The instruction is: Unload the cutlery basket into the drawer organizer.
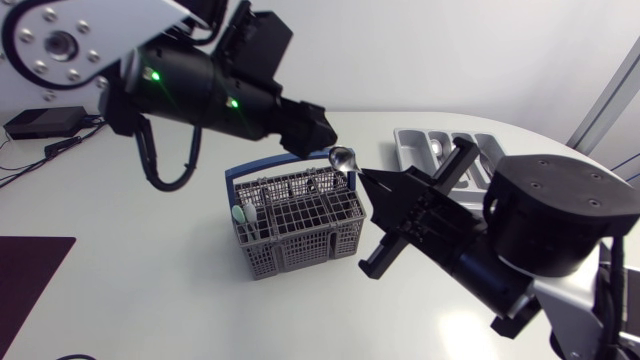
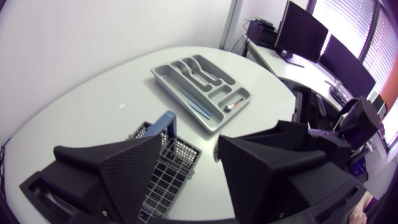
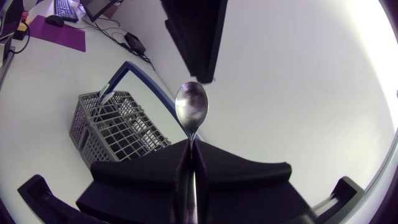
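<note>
Near the basket point(image 1: 300, 240), right jaws pinch a spoon point(image 1: 343, 158).
Left jaws spread; the organizer point(image 2: 166, 83) on the worktop point(image 1: 150, 290) holds cutlery point(image 2: 200, 70).

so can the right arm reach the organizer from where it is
Probably yes: the organizer lies close beside the right gripper, which is shut on a spoon, nothing visible between them; the left gripper is over by the basket.

The left arm point(image 1: 200, 85) stretches in to the middle, the left gripper point(image 1: 318, 128) tilted downward, fingers point(image 2: 118, 168) spread wide. The right arm point(image 1: 540, 225) angles toward it, the right gripper point(image 1: 368, 177) pinching a spoon point(image 1: 342, 157) by its handle.
</note>
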